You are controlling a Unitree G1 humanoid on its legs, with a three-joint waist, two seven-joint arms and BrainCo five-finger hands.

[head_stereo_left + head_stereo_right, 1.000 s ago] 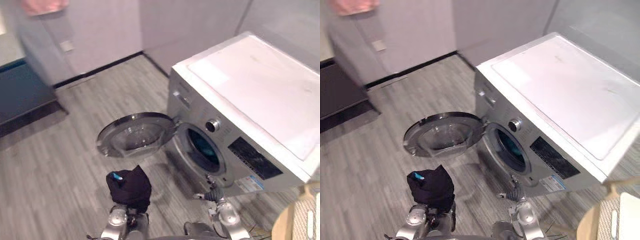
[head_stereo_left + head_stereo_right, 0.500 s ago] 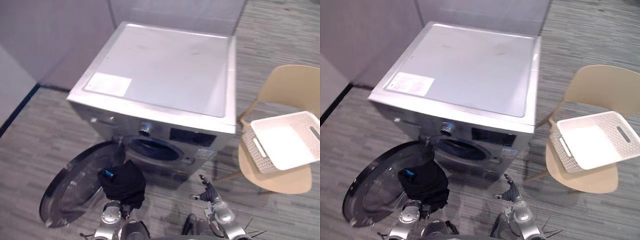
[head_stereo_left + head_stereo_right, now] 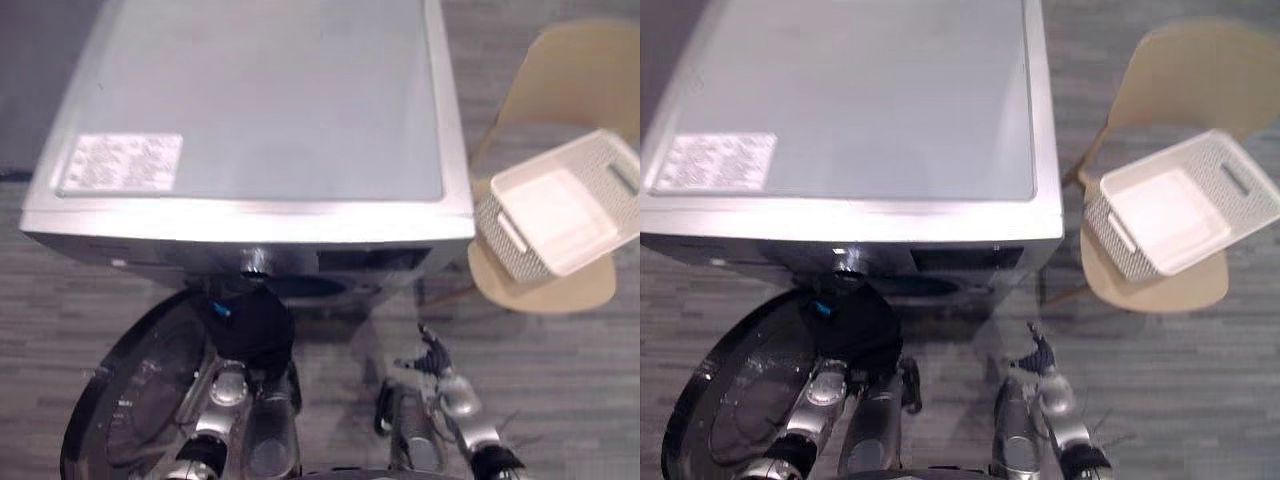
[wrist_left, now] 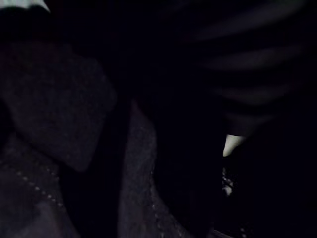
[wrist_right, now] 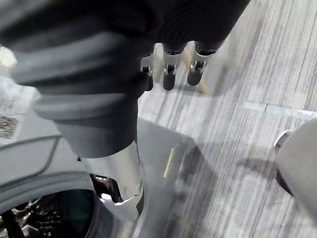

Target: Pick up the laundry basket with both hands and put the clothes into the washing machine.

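By the washing machine (image 3: pixel 260 100), black clothes (image 3: pixel 255 325) over left hand (image 4: pixel 247 64).

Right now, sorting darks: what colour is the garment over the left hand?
Black cloth garment, blue tag; best in left eye view.

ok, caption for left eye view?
Black cloth bundle before silver washer's open door; white perforated basket on beige chair.

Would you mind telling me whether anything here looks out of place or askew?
The white laundry basket sits askew on the beige chair. It is turned at an angle to the seat but upright, and it looks empty. Nothing looks spilled or damaged.
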